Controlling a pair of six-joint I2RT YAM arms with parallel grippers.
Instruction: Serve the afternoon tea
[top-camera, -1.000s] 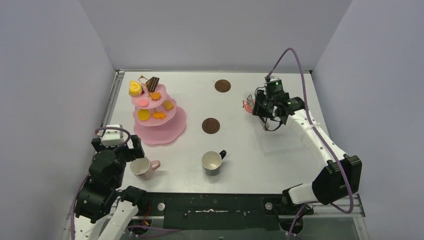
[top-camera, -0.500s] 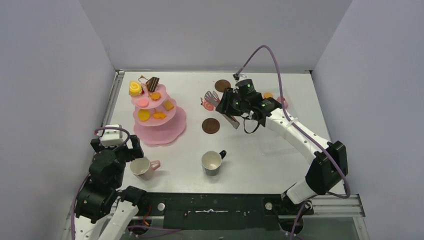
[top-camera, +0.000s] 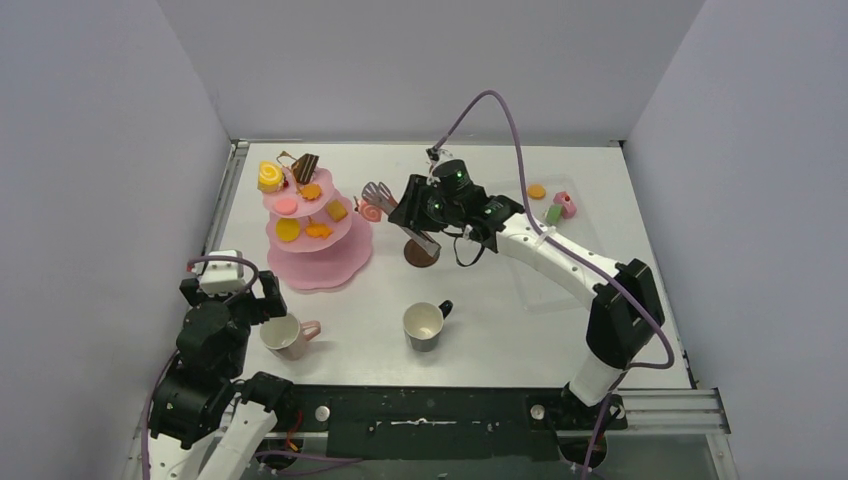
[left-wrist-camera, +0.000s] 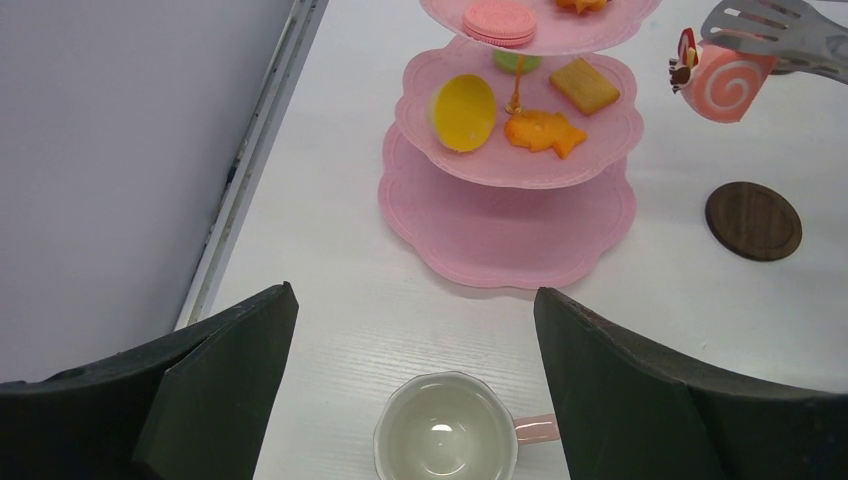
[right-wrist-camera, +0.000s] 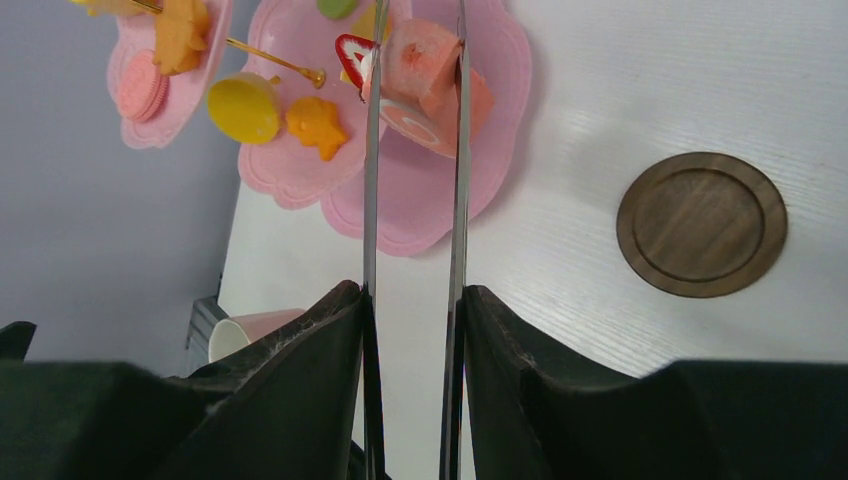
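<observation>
Top view: the right gripper (top-camera: 420, 230) squeezes the metal tongs (top-camera: 380, 191), which pinch a pink swirl roll (top-camera: 368, 212) just right of the tiered stand (top-camera: 338, 270).

Left wrist: the left gripper (left-wrist-camera: 414, 320) gapes over the pink mug (left-wrist-camera: 445, 440).

Right wrist: the pink swirl roll sits at the blade tips, so any slackening would likely drop it short.

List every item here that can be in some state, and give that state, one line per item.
pink mug, upright, empty
black mug, upright, empty
pink stand, upper two tiers loaded, bottom tier bare
coaster, bare
tongs, clamped on the pink swirl roll, held in the air
left gripper, open, above the pink mug
right gripper, shut on the tongs
</observation>
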